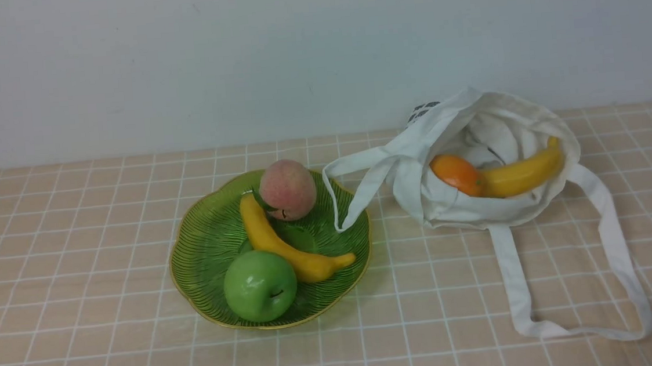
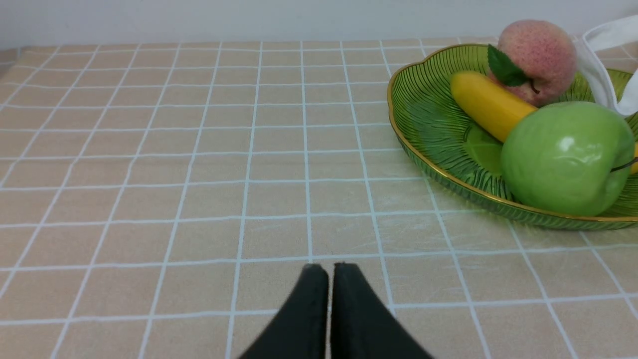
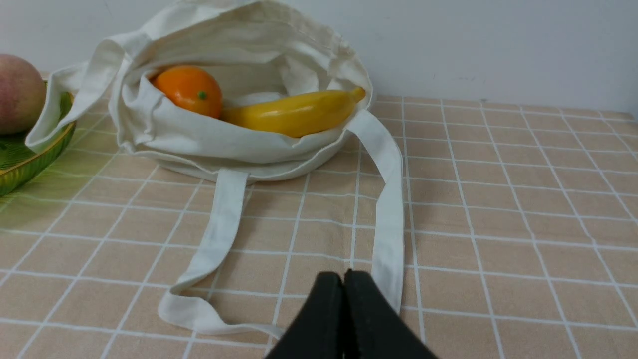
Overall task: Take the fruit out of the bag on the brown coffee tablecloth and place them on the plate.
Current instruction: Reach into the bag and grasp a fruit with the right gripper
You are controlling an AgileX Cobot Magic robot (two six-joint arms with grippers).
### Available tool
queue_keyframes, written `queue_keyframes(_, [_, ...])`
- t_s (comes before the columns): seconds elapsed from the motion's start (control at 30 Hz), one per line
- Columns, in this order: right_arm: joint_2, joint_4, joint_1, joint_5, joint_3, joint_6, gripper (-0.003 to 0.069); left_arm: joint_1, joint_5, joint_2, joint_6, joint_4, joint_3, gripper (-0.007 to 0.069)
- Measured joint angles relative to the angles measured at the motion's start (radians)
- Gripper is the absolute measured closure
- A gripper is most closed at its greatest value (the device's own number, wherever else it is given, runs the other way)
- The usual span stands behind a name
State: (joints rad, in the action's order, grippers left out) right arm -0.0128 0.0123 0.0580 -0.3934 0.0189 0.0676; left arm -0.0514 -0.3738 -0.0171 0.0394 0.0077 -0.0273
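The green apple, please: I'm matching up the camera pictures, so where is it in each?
Front: on the plate, the apple at its near side.
Left wrist: apple at picture right.
Right wrist: not in it.
Shared landmark: the peach.

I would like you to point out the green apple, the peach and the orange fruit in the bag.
green apple (image 1: 258,287): front view, its body
peach (image 1: 291,185): front view, its upper side
orange fruit (image 3: 187,89): right wrist view, its exposed side

Wall: pale, plain, w/ faint marks, stood behind everything.
Peach: pink, w/ green leaf & dark stem.
Apple: green, shiny, dark stem, near peach.
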Motion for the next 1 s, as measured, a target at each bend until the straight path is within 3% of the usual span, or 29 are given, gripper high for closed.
queue_keyframes(0.1, [0.000,0.006,0.000,0.002,0.000,-0.011,0.0673,0.000,0.000,0.000,0.000,0.000,0.000,0.0632])
queue_keyframes(0.17, [0.000,0.072,0.000,0.033,0.005,-0.056,0.0673,0.000,0.000,0.000,0.000,0.000,0.000,0.0632])
queue_keyframes(0.4, [0.000,0.523,0.000,0.318,0.011,-0.290,0.0673,0.000,0.000,0.000,0.000,0.000,0.000,0.0632])
queue_keyframes(0.57, [0.000,0.763,0.000,0.419,0.011,-0.323,0.0673,0.000,0.000,0.000,0.000,0.000,0.000,0.0632])
queue_keyframes(0.83, [0.000,0.854,0.000,0.524,-0.011,-0.295,0.0673,0.000,0.000,0.000,0.000,0.000,0.000,0.0632])
queue_keyframes(0.93, [0.000,0.793,0.000,0.453,-0.090,-0.250,0.0673,0.000,0.000,0.000,0.000,0.000,0.000,0.0632])
queue_keyframes(1.0, [0.029,0.696,0.000,0.322,-0.215,-0.175,0.0673,0.000,0.000,0.000,0.000,0.000,0.000,0.0632])
